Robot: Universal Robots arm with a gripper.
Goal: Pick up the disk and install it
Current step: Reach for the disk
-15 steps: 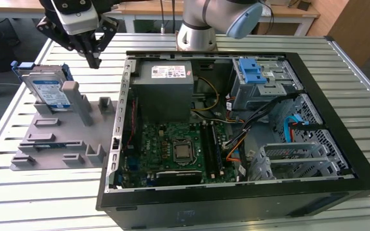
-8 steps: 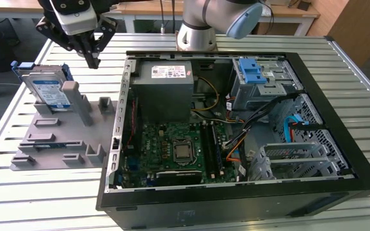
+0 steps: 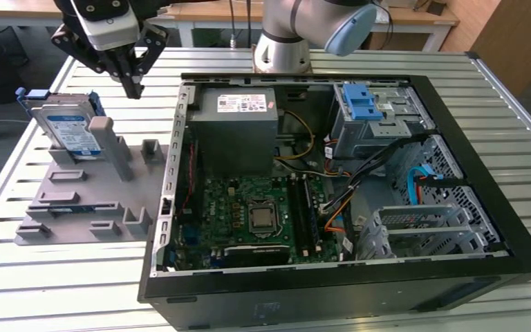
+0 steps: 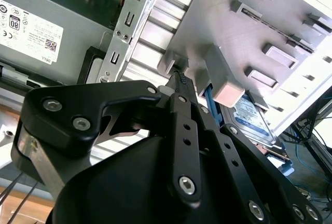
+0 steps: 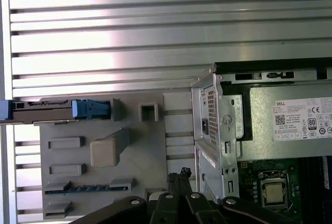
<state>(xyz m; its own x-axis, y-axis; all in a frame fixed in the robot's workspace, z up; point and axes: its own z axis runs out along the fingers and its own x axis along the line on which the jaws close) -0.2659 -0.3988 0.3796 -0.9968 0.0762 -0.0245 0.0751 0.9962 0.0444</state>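
Disk [image 3: 68,130] stands on edge in a slot at the far end of the grey holder plate [image 3: 90,207], label facing the camera, blue bracket around its rim, on the exterior view's left of the open computer case [image 3: 339,294]. Both holder and case sit on the slatted metal table [image 3: 53,290]. Gripper [image 3: 135,91] hangs above the holder, just to the exterior view's right of the disk and between it and the case wall; clear air between the fingertips and the disk, no contact. The two black fingers meet at the tip, pressed together with nothing between them. In the second wrist view the closed gripper [image 4: 180,77] points down at the holder plate [image 4: 249,32] near one of its upright posts, and the disk [image 4: 254,116] sits beyond that post, blue label partly visible. In the first wrist view the disk [image 5: 46,111] is seen edge-on in its slot, and the gripper [image 5: 181,173] lies between the holder and the case's metal side. Inside the case: grey power supply [image 3: 238,131] at the far side, drive cage [image 3: 386,128] with a blue latch [image 3: 362,104] on the exterior view's right, green circuit board [image 3: 247,214] on the floor. Arm base [image 3: 282,45] stands behind the case.
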